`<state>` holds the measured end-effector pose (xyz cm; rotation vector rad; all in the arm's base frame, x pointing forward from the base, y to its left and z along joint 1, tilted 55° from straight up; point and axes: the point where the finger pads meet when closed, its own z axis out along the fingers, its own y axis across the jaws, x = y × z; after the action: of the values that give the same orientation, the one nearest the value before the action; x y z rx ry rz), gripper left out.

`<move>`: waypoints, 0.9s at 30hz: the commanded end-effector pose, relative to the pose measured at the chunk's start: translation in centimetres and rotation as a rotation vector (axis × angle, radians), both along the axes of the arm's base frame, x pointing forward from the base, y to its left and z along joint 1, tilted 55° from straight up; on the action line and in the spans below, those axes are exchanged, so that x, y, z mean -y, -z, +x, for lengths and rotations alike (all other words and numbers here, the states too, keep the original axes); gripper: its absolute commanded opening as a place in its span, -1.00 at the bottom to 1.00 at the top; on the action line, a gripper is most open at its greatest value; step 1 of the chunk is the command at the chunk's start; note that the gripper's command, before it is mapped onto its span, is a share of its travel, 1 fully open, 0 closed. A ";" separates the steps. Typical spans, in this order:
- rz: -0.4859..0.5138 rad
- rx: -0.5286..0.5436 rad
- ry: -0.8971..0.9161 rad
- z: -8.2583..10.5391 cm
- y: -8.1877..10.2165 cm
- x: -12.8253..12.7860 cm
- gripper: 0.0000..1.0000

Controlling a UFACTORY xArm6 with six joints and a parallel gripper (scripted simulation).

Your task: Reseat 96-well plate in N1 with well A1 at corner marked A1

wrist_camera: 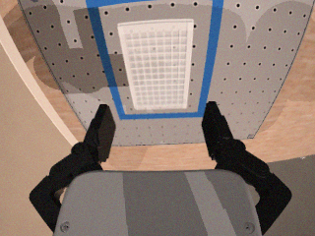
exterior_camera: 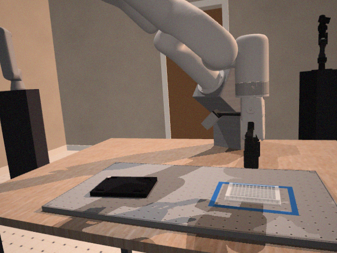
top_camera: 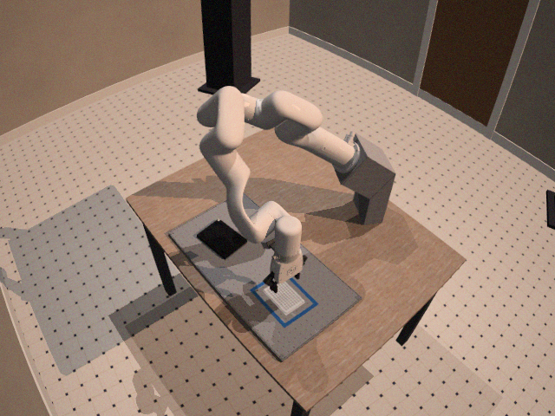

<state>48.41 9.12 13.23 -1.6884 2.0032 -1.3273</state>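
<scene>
The clear 96-well plate point(top_camera: 284, 297) lies flat inside the blue taped outline B1 on the grey deck; it also shows in the exterior view point(exterior_camera: 253, 192) and the wrist view point(wrist_camera: 160, 63). The black plate nest N1 point(top_camera: 221, 238) is empty at the deck's other end, also seen in the exterior view point(exterior_camera: 125, 186). My gripper point(top_camera: 274, 282) hangs above the deck just behind the plate, apart from it, fingers wide open and empty. It also shows in the wrist view point(wrist_camera: 157, 128) and edge-on in the exterior view point(exterior_camera: 251, 152). I cannot tell which plate corner is cut.
The grey perforated deck point(top_camera: 264, 273) lies on a wooden table. The arm's grey base block point(top_camera: 369, 178) stands at the table's far side. A dark pillar point(exterior_camera: 20, 127) stands left of the table and another point(exterior_camera: 317, 103) at the right.
</scene>
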 end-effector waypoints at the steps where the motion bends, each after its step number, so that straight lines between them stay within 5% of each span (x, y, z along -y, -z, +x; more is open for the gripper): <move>1: -0.008 -0.011 -0.008 0.0 -0.1 -0.1 1.00; 27: -0.009 -0.011 -0.008 1.8 1.5 1.2 1.00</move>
<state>49.87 7.97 11.91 -1.7103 2.0000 -1.3296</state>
